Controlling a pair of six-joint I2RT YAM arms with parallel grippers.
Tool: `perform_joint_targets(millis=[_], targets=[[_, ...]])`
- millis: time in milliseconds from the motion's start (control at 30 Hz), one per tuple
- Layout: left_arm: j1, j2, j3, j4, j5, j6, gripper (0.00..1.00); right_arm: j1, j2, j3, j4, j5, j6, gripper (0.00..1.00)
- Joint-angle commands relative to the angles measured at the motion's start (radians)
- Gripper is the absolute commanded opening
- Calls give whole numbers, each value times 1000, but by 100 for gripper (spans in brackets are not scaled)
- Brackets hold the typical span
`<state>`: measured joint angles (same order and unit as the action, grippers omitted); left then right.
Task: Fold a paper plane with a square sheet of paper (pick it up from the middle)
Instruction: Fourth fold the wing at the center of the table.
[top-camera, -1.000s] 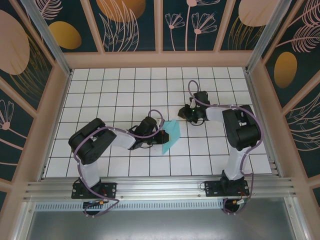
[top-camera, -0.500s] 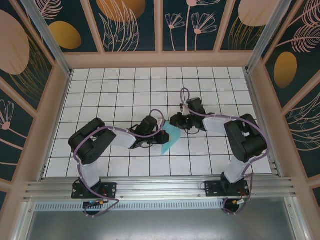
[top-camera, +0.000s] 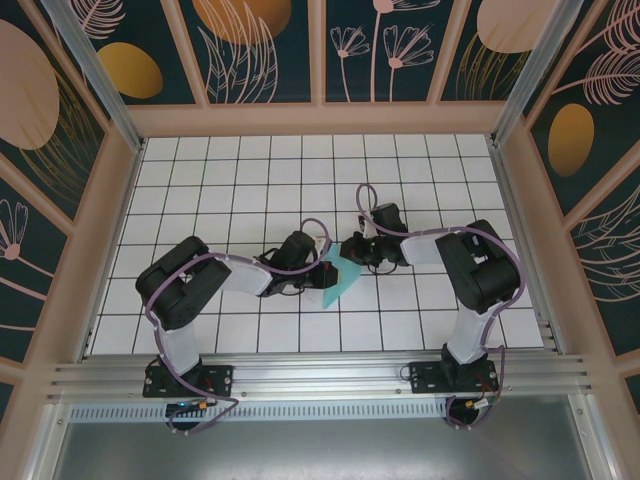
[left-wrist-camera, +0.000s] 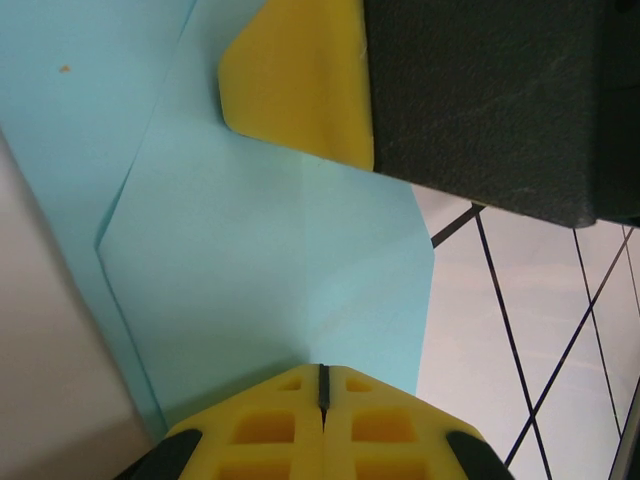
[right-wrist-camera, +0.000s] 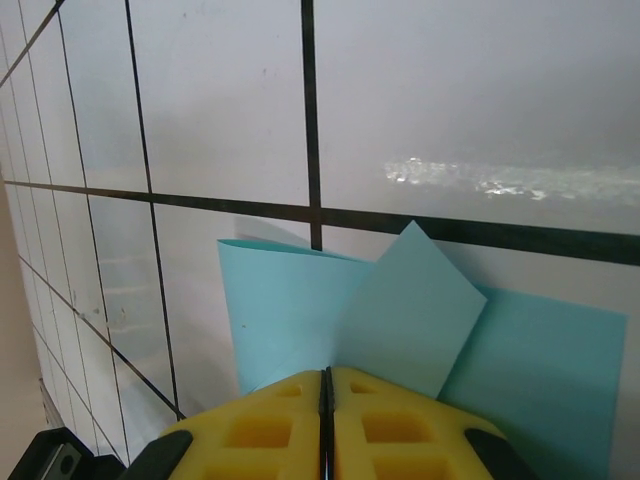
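Sheet of paper (top-camera: 340, 277): light cyan, middle of the white gridded table (top-camera: 250, 180), slightly toward the near side, between the two grippers. It lies mostly flat on the surface; can't tell if its near edge touches the table.

Left gripper (top-camera: 322, 266): on the sheet's left side. In its wrist view the yellow pads (left-wrist-camera: 270, 435) are pressed tight together and the paper comes straight out of the seam, so it is clamped on the sheet.

Right gripper (top-camera: 351, 253): at the sheet's far right corner. In its wrist view the pads are closed to a hairline with paper fanning out from the seam. Reads as pinched on the sheet too.

Corner flap (right-wrist-camera: 405, 305): already turned over onto the sheet, diagonal edge, not lying flat. The left wrist view shows another faint crease line across the paper.

Handling, judged:
- Very light, thin and floppy, so it will sag or bow between the two holds.
- Creases take easily and permanently, so a stray pinch will leave a mark.
- Likely to tear or pop out of the pads if the arms pull apart.
- It can slide on the smooth table when pressed.

Where to hold: pinch at the edges, close to the fold line, with little paper in the pads. Hold one side fixed while the other carries the flap over, then press along the crease against the table.
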<state>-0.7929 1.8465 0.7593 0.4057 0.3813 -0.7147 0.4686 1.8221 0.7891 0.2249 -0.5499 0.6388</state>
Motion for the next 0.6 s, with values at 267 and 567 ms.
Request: perform_joint_targets(millis=[267,567], targets=[[4,25,116,-179,49,-87,3,4,35,-41,-55,74,-8,13],[3,18,-35,-74,124,-155,6,4,54,-38,-68,94,-4,13]])
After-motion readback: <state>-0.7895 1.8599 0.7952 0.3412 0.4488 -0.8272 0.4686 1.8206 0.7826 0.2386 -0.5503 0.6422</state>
